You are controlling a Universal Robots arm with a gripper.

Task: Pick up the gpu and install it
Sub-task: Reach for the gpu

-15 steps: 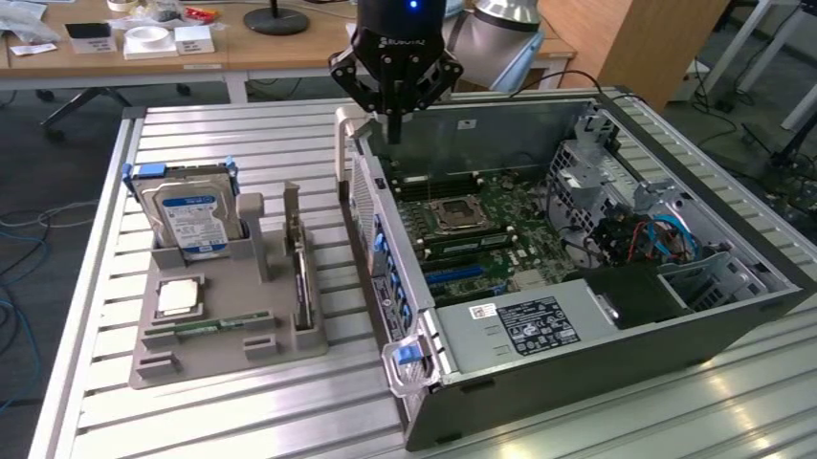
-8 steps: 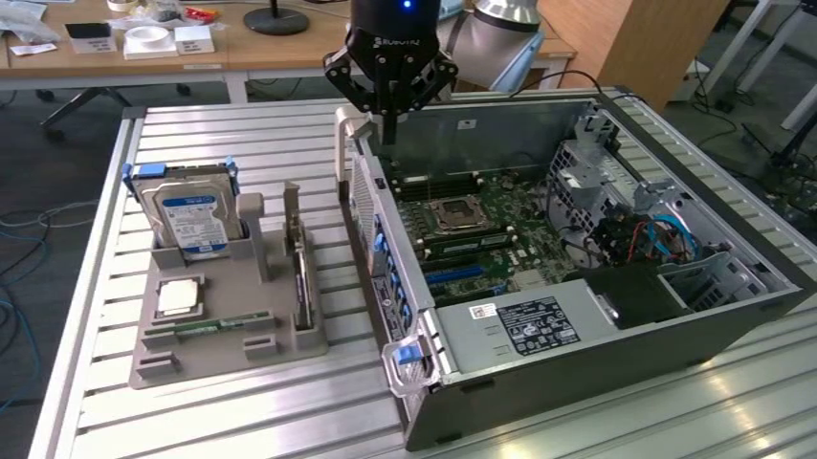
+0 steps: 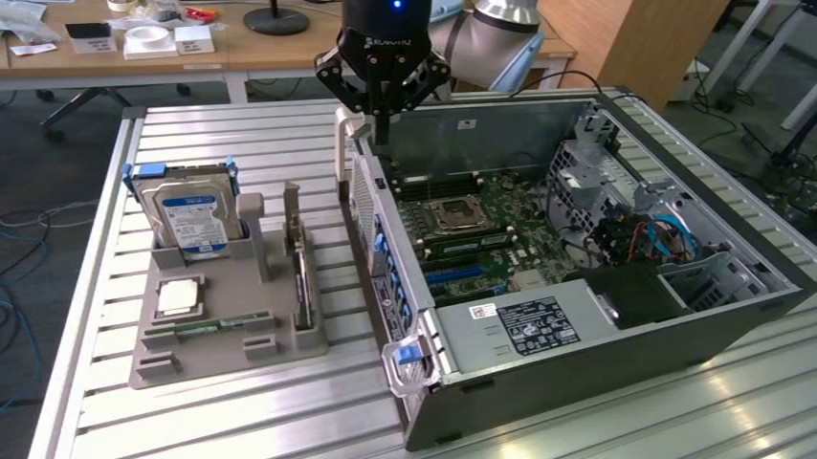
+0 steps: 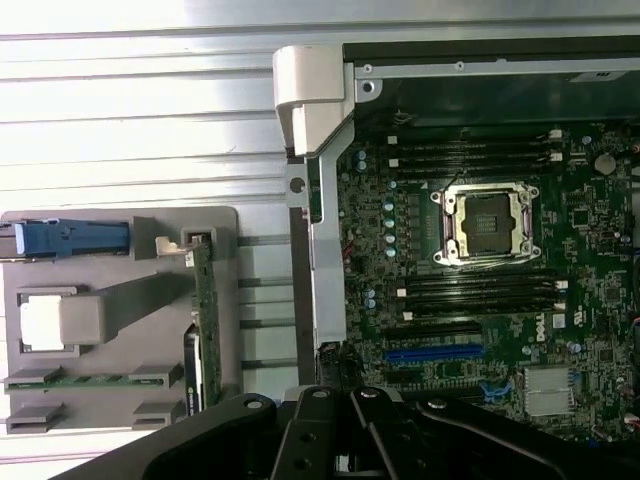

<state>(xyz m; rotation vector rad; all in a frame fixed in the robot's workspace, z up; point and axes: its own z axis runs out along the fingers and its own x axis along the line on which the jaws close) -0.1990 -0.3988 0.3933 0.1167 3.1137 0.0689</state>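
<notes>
The gpu (image 3: pixel 300 277) stands on edge in a slot of the grey holder (image 3: pixel 217 359), a thin dark card seen edge-on. The wrist view shows its green board edge and black cooler (image 4: pixel 203 330). My gripper (image 3: pixel 381 117) hangs shut and empty above the back corner of the open computer case (image 3: pixel 638 316), well behind the gpu and apart from it. The tips of its black fingers (image 4: pixel 345 440) appear in the wrist view. The motherboard (image 3: pixel 492 225) lies exposed in the case, with a blue expansion slot (image 4: pixel 435 353) near the side facing the holder.
A silver hard drive with a blue label (image 3: pixel 191 218), a processor chip (image 3: pixel 179 298) and a green memory stick (image 3: pixel 205 326) also sit in the holder. All of this rests on a slatted metal table (image 3: pixel 230 143). A white latch (image 4: pixel 312 95) sticks up at the case's corner.
</notes>
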